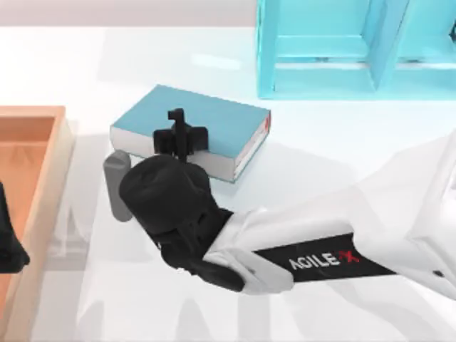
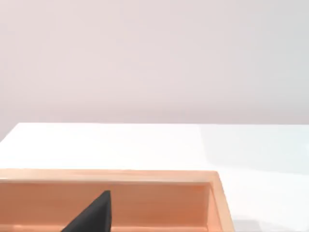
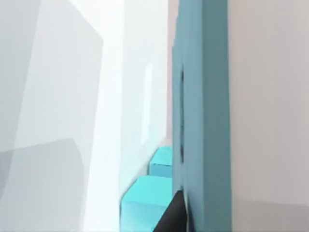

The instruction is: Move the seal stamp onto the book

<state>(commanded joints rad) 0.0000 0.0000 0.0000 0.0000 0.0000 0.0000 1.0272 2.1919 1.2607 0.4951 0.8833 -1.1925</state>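
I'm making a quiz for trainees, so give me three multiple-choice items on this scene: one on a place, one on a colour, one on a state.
1. Where is the right gripper?
A. Over the book, at its edge
B. Inside the shelf
C. Low over bare table

2. The book's cover is:
A. Red
B. Teal-blue
C. Brown

3. The book lies:
A. Open
B. Upright on its spine
C. Closed and flat

Answers:
1 A: the top view shows it above the book's edge; the left gripper is parked over the tray.
2 B: the cover is plain teal-blue.
3 C: the cover faces up and the white page edges show at the side.
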